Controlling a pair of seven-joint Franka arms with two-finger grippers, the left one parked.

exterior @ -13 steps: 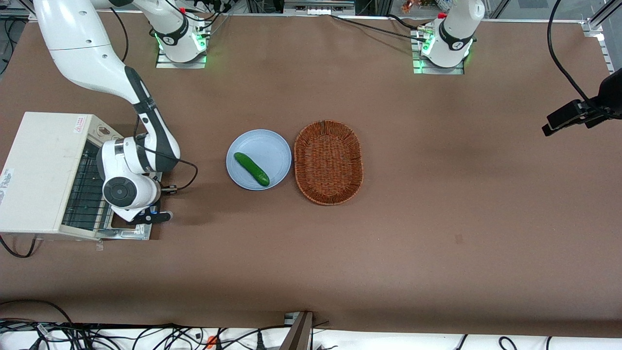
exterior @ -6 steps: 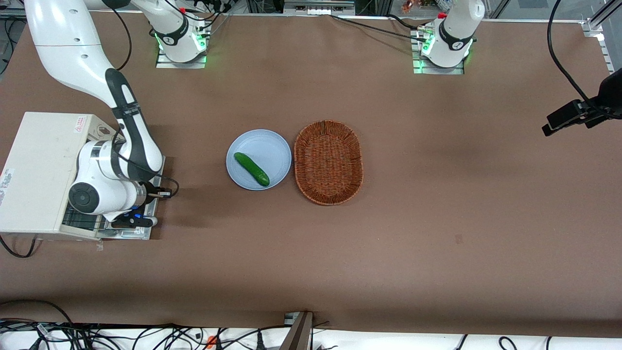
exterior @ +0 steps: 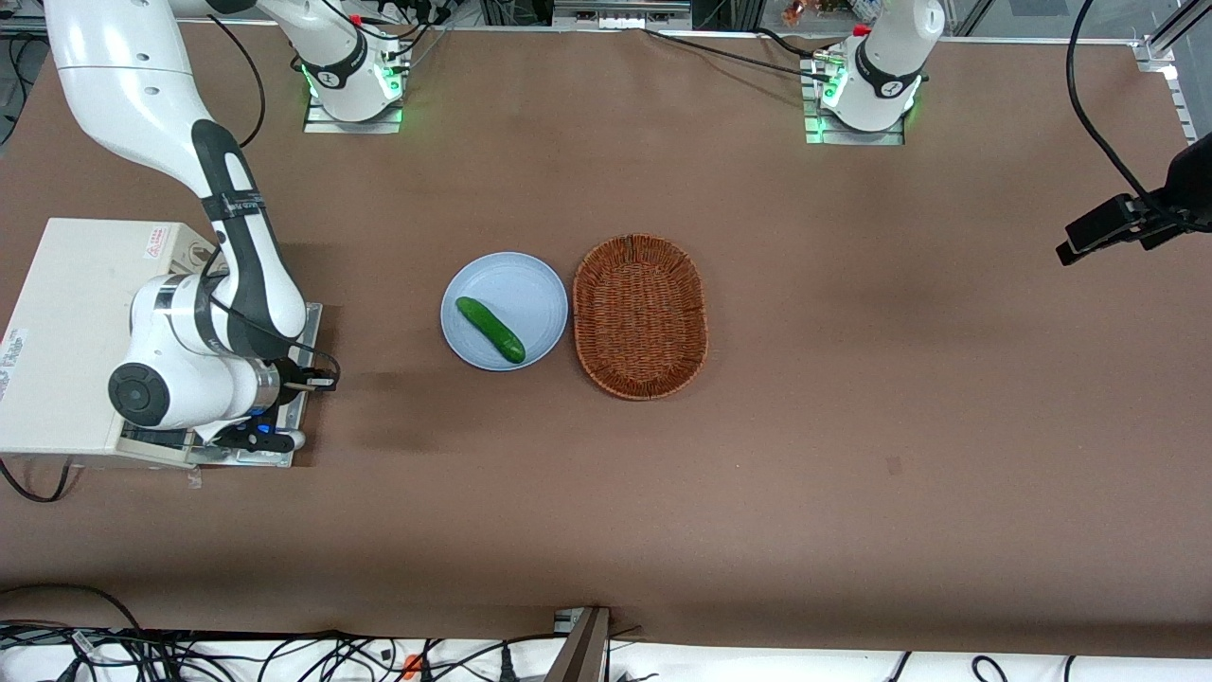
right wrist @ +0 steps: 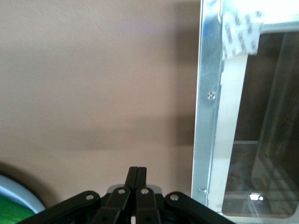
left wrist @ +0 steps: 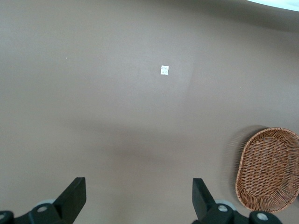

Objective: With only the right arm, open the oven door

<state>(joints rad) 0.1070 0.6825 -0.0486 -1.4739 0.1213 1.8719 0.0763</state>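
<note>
The off-white oven (exterior: 66, 332) stands at the working arm's end of the table. Its oven door (exterior: 311, 317) lies folded down flat in front of it, mostly hidden under the right arm (exterior: 237, 256). The door's shiny metal frame (right wrist: 208, 116) and dark glass (right wrist: 261, 140) show in the right wrist view. My gripper (exterior: 258, 439) hangs low at the opened door's outer edge, about midway along it. Its fingers (right wrist: 138, 175) are pressed together with nothing between them.
A light blue plate (exterior: 530, 284) with a green cucumber (exterior: 490, 329) on it sits beside the oven door, toward the table's middle. A brown wicker basket (exterior: 640, 315) lies next to the plate. The plate's rim (right wrist: 18, 196) shows in the right wrist view.
The right arm's wrist has swung over the oven, away from the plate. The gripper has shifted a little the same way at the flat door's edge. The door stays down.
</note>
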